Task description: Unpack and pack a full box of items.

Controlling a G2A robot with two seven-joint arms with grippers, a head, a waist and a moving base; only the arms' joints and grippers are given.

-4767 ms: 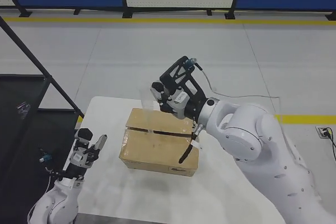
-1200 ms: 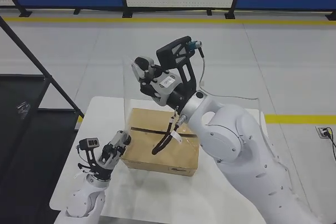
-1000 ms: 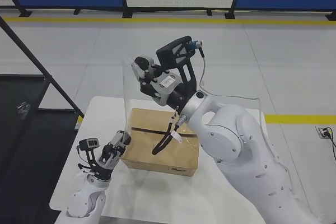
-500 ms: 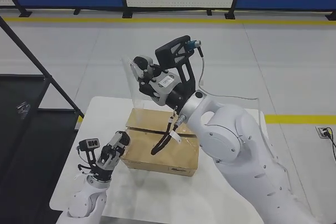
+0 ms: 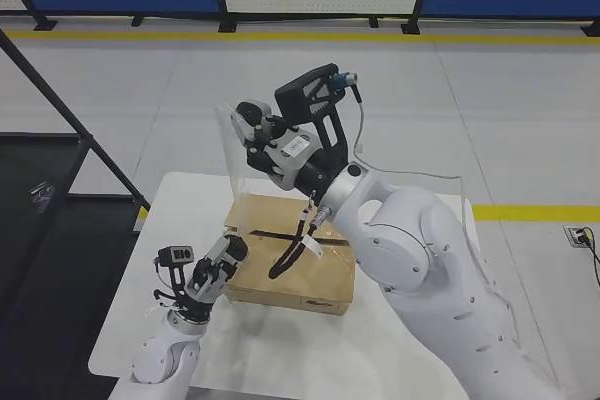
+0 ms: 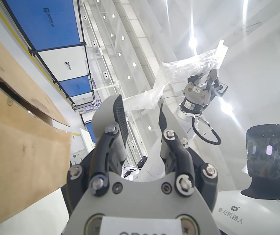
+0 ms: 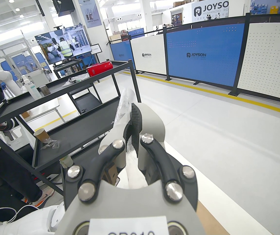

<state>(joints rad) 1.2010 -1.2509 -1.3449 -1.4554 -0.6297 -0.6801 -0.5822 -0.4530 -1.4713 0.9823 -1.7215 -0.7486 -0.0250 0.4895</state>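
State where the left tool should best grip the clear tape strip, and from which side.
Probably mid-span on the clear tape strip, below the right tool pinching its top. It is a thin flat band rising above the cardboard box, so the open left tool should come from below, closing across its faces.

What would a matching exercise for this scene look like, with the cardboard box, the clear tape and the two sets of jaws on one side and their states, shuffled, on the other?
Things:
1. cardboard box
2. clear tape
3. left jaws
4. right jaws

States:
A. open, beside the box's corner
B. resting on the white table
C. shut, raised above the box
D. hanging in the air, pinched at one end

Pairs: 1-B, 2-D, 3-A, 4-C
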